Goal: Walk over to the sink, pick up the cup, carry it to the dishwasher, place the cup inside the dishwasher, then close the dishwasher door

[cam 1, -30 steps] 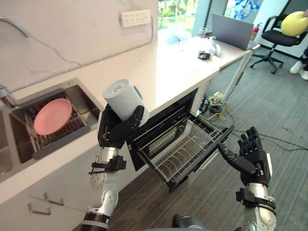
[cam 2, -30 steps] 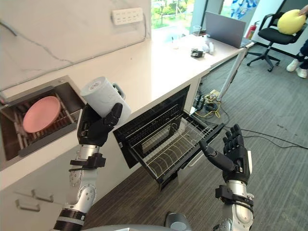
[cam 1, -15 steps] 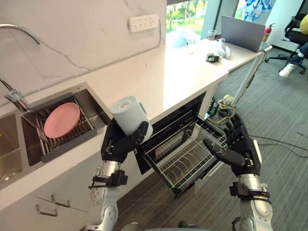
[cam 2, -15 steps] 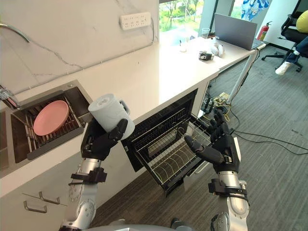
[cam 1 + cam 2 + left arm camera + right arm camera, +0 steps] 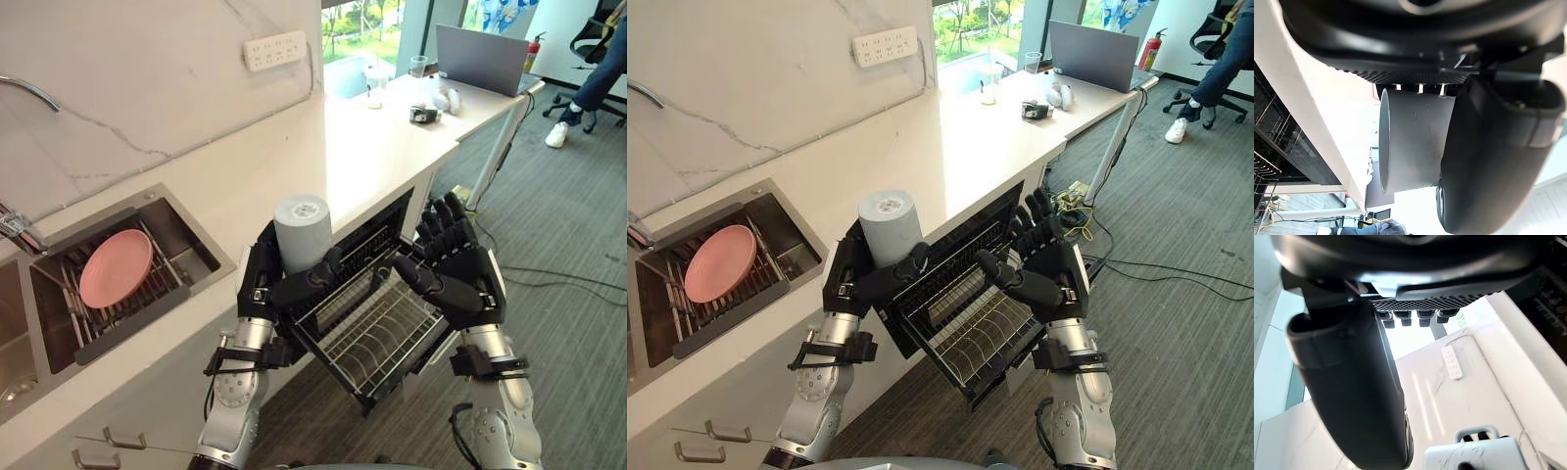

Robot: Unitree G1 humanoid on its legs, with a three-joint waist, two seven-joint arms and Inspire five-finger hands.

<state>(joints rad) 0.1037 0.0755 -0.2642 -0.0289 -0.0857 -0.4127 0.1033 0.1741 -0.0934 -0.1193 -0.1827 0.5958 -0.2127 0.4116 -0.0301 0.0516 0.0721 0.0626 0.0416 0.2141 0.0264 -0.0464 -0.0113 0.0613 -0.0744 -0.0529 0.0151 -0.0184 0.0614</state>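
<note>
A pale grey cup [image 5: 303, 229] stands nearly upright in my left hand [image 5: 281, 286], whose fingers and thumb curl round its lower part. The cup's flat end faces up. In the left wrist view the cup [image 5: 1416, 142] sits between the thumb [image 5: 1488, 161] and the palm. It hangs above the left end of the pulled-out wire rack [image 5: 377, 328] of the open dishwasher [image 5: 950, 257]. My right hand [image 5: 458, 274] is open, its fingers straight, over the rack's right side, a short way from the cup.
A sink [image 5: 186, 257] with a pink plate [image 5: 116, 267] on a drain rack lies at the left of the white counter [image 5: 372, 147]. A laptop [image 5: 480, 59] and small items sit at the counter's far end. Cables lie on the grey floor [image 5: 549, 225], where a person's leg [image 5: 588, 78] shows.
My left hand has carried the cup right and turned it upright over the rack. My right hand has risen and come in close beside it. The camera view has shifted.
</note>
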